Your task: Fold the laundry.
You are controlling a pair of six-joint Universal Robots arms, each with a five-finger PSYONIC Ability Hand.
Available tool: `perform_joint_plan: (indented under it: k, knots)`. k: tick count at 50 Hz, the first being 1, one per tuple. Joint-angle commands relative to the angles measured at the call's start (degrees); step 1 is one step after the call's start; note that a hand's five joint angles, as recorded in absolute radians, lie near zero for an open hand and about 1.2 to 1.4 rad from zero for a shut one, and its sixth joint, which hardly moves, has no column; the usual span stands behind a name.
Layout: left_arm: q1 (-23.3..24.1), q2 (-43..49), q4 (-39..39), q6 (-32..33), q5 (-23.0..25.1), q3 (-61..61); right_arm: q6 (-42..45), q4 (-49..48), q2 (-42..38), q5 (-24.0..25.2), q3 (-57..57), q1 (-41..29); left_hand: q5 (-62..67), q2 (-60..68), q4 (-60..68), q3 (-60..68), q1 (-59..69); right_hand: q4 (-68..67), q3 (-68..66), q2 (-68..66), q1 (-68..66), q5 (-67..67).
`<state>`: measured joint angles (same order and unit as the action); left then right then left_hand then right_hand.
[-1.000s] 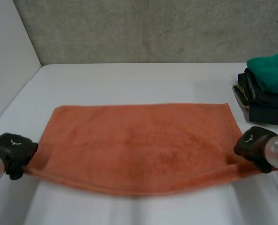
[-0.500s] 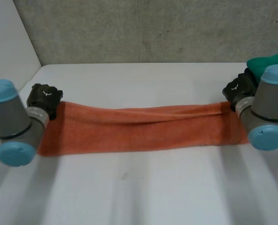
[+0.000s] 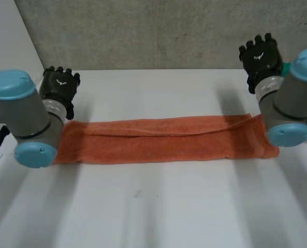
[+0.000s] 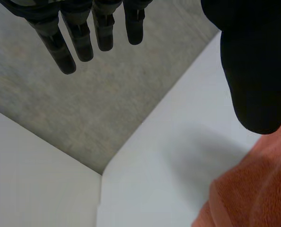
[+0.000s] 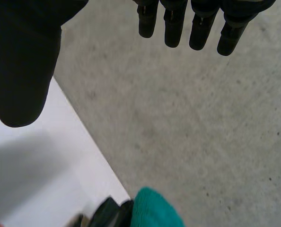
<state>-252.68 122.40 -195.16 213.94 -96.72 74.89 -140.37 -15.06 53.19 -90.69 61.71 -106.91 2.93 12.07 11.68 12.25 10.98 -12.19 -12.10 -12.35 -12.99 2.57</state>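
Observation:
An orange towel [image 3: 158,140] lies folded into a long narrow strip across the middle of the white table [image 3: 153,206]. My left hand [image 3: 60,87] hovers above and just behind the strip's left end, fingers straight and holding nothing. In the left wrist view the fingers [image 4: 74,35] and thumb [image 4: 256,66] are spread apart, with a towel corner [image 4: 254,189] below the thumb. My right hand [image 3: 260,56] is raised behind the strip's right end, also open and empty. Its fingers [image 5: 202,23] and thumb [image 5: 24,61] stand wide apart in the right wrist view.
A stack of folded dark clothes with a green piece [image 5: 154,210] on top sits at the table's far right, mostly hidden behind my right arm [image 3: 293,101]. A grey wall [image 3: 158,31] runs along the back and a white wall [image 3: 9,57] stands at the left.
Both hands carried the towel's near edge over to the far edge, folding it in half lengthwise, then let go and rose with fingers opening.

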Motion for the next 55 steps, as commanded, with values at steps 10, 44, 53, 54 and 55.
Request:
perform_joint_plan:
  k: [10, 44, 53, 54, 55]
  knots:
    - [-1.0, -2.6, -2.6, -0.8, 11.4, 10.6, -2.9, 22.5, 3.3, 13.5, 6.5, 4.9, -2.6, -1.7, -1.3, -1.9, -0.6, 2.2, 2.1, 2.4, 3.0, -2.6]
    - [-2.9, 26.1, -16.4, -0.4, 11.6, -23.0, -4.1, -15.9, -22.1, 4.5, -12.9, 3.1, 4.2, 5.0, 5.4, 4.9, 6.1, 2.2, 2.1, 2.4, 3.0, -2.6]
    - [-1.9, 10.9, -15.7, -0.9, 12.2, -6.4, -5.1, -4.0, -8.5, 6.0, -3.9, 4.1, 3.3, 4.2, 4.6, 4.0, 5.3, 2.2, 2.1, 2.4, 3.0, -2.6]
    - [-1.9, 10.1, -15.3, -0.9, 12.2, -5.4, -5.2, -1.4, -7.8, 6.4, -3.9, 4.1, 3.2, 4.0, 4.4, 3.8, 5.1, 2.2, 2.1, 2.4, 3.0, -2.6]
    - [-1.8, 9.6, -14.6, -0.9, 12.3, -4.5, -5.6, 3.5, -7.2, 7.4, -4.1, 4.1, 3.2, 4.0, 4.4, 3.8, 5.1, 2.2, 2.1, 2.4, 3.0, -2.6]
